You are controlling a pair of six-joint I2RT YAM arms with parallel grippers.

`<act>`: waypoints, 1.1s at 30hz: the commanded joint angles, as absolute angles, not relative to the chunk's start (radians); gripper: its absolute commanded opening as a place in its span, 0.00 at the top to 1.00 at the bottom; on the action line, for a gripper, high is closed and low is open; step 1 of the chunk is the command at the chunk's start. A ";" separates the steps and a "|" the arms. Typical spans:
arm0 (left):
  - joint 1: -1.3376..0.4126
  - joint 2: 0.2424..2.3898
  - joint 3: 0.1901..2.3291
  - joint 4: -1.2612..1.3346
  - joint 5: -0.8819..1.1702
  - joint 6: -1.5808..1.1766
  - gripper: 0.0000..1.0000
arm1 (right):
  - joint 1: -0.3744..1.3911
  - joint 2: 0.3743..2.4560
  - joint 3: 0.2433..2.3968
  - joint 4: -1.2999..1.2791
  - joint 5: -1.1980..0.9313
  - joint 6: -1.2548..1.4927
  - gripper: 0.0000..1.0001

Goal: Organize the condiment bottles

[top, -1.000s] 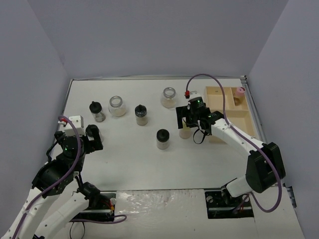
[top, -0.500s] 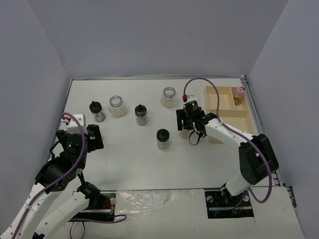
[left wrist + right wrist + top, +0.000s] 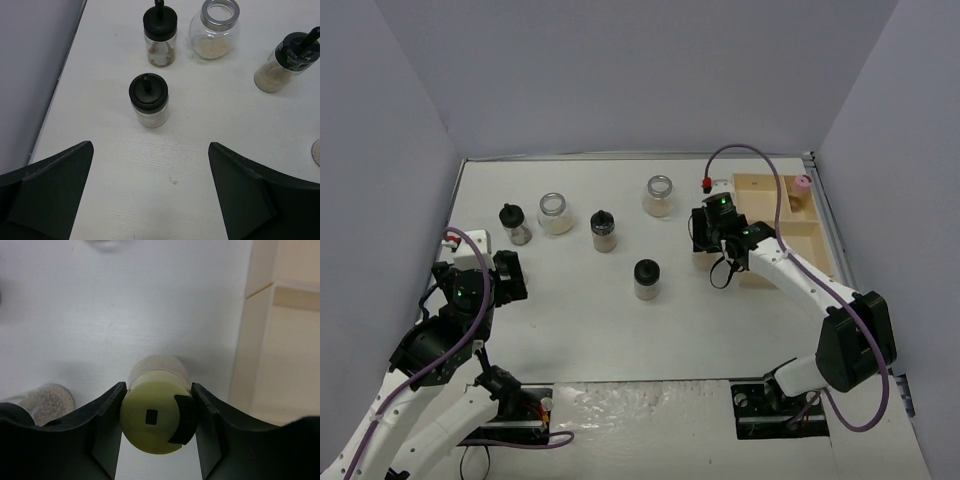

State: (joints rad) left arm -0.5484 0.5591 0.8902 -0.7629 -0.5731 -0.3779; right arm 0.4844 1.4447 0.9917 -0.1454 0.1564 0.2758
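On the white table point(image 3: 580, 330), we see the right gripper point(image 3: 157, 392) clamped on a yellow-capped jar point(image 3: 155, 425) with a small dark square on its round cap. It is just beside the wooden tray point(image 3: 817, 250), at three o'clock. The left gripper point(image 3: 150, 147), at nine o'clock, is wide open before a black-capped jar point(image 3: 148, 100) of pale powder.

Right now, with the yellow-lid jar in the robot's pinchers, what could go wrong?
The right gripper seems to pinch the yellow-capped jar by its round cap, so it might slip or twist loose when lifted. The wall of the wooden tray stands right beside it, so the jar could bump it going in. A second jar sits close on the other side and might get knocked.
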 commanded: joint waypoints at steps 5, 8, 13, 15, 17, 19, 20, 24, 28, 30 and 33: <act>-0.537 0.568 0.914 -0.741 -0.575 -0.379 0.03 | 0.162 1.398 1.351 -0.253 0.180 0.154 1.00; -0.534 0.566 0.911 -0.738 -0.566 -0.379 0.03 | 0.011 1.475 1.429 -0.253 0.098 0.178 1.00; -0.532 0.575 0.913 -0.736 -0.556 -0.374 0.03 | -0.124 1.595 1.521 -0.240 0.102 0.223 1.00; -0.531 0.574 0.915 -0.736 -0.552 -0.374 0.03 | -0.159 1.644 1.566 -0.236 0.111 0.223 1.00; -0.529 0.573 0.914 -0.737 -0.551 -0.374 0.03 | -0.193 1.678 1.588 -0.232 0.113 0.219 1.00; -0.529 0.567 0.913 -0.738 -0.549 -0.374 0.03 | -0.221 1.733 1.639 -0.232 0.105 0.209 1.00; -0.528 0.562 0.912 -0.737 -0.549 -0.374 0.03 | -0.230 1.764 1.668 -0.232 0.100 0.205 1.00; -0.525 0.557 0.910 -0.735 -0.544 -0.373 0.03 | -0.254 1.848 1.738 -0.232 0.099 0.193 1.00; -0.522 0.563 0.910 -0.733 -0.535 -0.371 0.03 | -0.264 1.911 1.769 -0.233 0.083 0.190 1.00; -0.519 0.567 0.911 -0.733 -0.533 -0.370 0.03 | -0.264 1.939 1.774 -0.232 0.078 0.191 1.00; -0.516 0.566 0.910 -0.733 -0.531 -0.370 0.03 | -0.264 1.961 1.764 -0.229 0.074 0.193 1.00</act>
State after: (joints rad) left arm -0.5272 0.5490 0.8902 -0.7670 -0.5356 -0.3768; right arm -0.2643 1.9392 1.7258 -0.2732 0.0910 0.2007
